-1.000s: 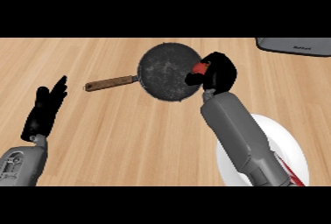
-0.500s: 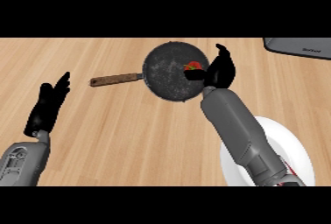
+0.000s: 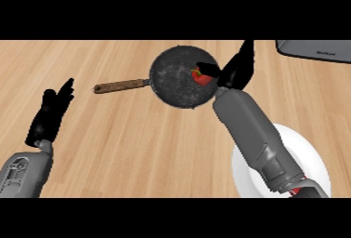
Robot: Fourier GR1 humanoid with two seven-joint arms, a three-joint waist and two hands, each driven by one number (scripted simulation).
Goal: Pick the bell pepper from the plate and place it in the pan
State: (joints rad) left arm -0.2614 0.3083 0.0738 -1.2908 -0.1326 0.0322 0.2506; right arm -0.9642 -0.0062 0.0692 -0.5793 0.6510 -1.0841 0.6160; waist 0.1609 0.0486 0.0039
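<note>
A red bell pepper (image 3: 201,77) lies inside the dark round pan (image 3: 177,79) near its right rim. The pan has a brown wooden handle (image 3: 122,86) pointing left. My right hand (image 3: 234,72) hovers at the pan's right edge with fingers straight and spread, thumb reaching over the rim just above the pepper; the hand is open and holds nothing. The white plate (image 3: 310,162) sits at the lower right, mostly covered by my right forearm. My left hand (image 3: 51,114) rests open at the left, fingers up, far from the pan.
A grey appliance corner (image 3: 316,51) shows at the top right. The wooden counter (image 3: 137,148) spreads around the pan and plate.
The right hand opened and let go of the bell pepper, which now lies in the pan. The fingers went from curled round it to straight. The left hand stayed put.
</note>
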